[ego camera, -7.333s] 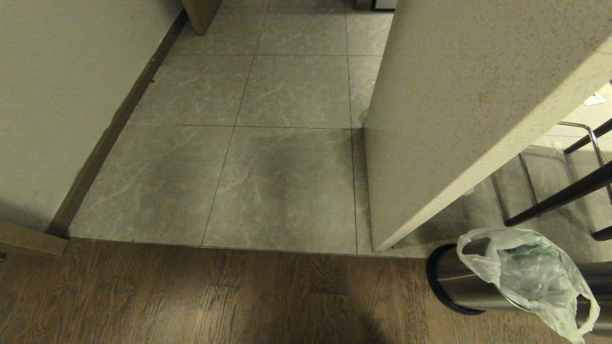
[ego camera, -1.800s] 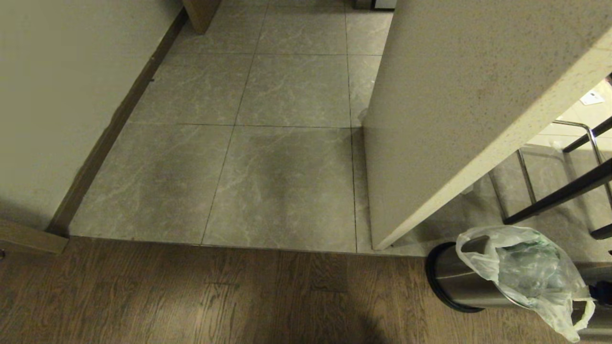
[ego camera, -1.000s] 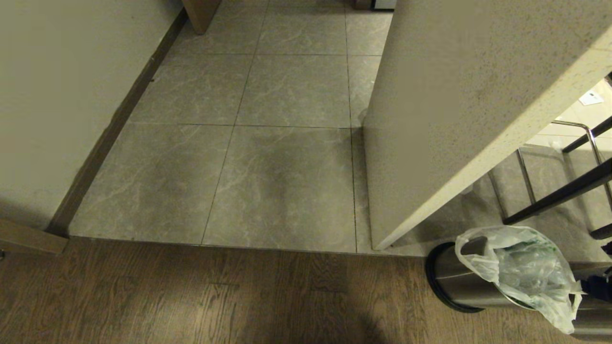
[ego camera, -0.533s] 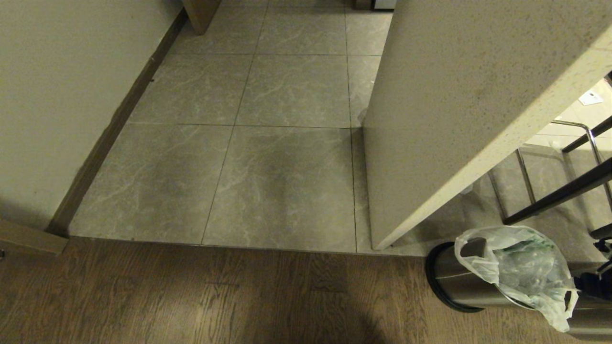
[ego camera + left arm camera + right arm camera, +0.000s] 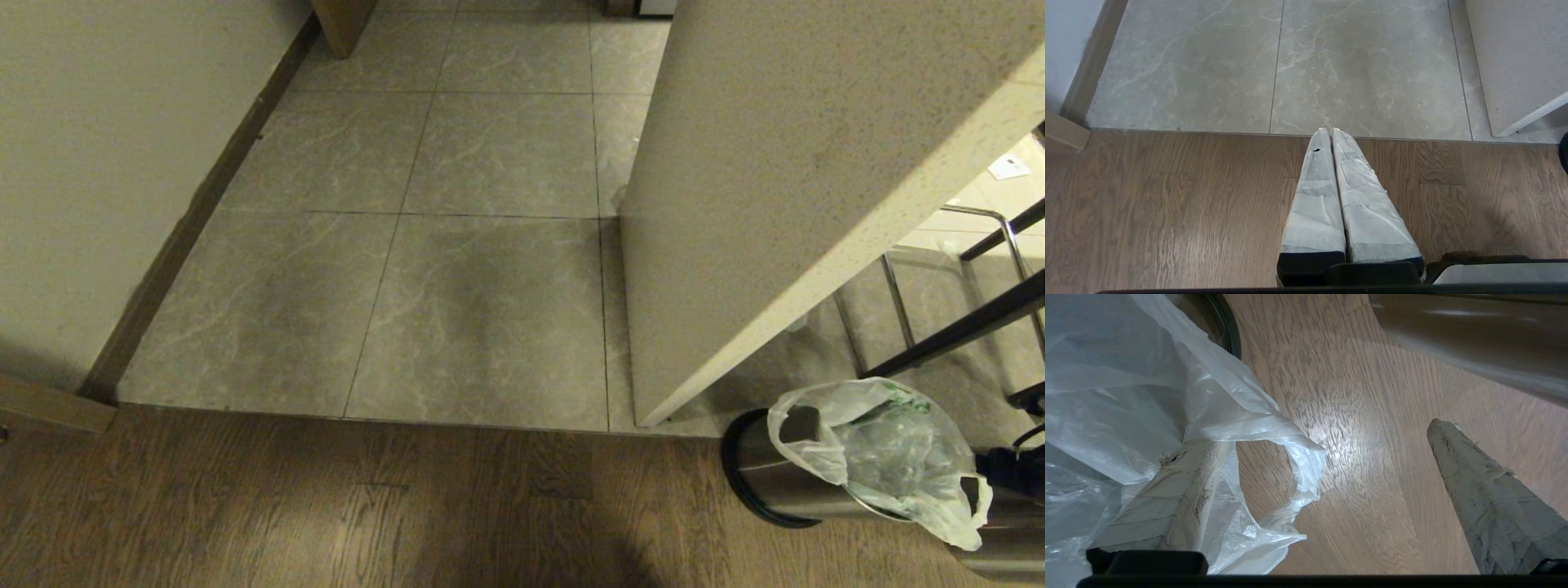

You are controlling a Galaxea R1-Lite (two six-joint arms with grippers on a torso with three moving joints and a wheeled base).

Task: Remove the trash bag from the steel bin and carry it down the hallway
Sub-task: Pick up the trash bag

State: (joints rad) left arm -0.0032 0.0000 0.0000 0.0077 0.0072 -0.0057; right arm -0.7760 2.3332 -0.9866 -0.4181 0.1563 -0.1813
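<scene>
A home: wood floor (image 5: 326,514) meets marble-veined tiles (image 5: 482,310), cream walls (image 5: 98,163), a speckled stone counter (image 5: 800,147), steel bin (image 5: 775,482).

Grey marble tiles (image 5: 482,310), wood planks (image 5: 326,506)

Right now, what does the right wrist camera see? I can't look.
The open right tool has one finger poked under a handle loop of the bag, the other out over the wood floor. The bin shines nearby.

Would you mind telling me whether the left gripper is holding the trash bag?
No, the left gripper is shut on nothing above the wood floor, with no trash bag near it.
</scene>
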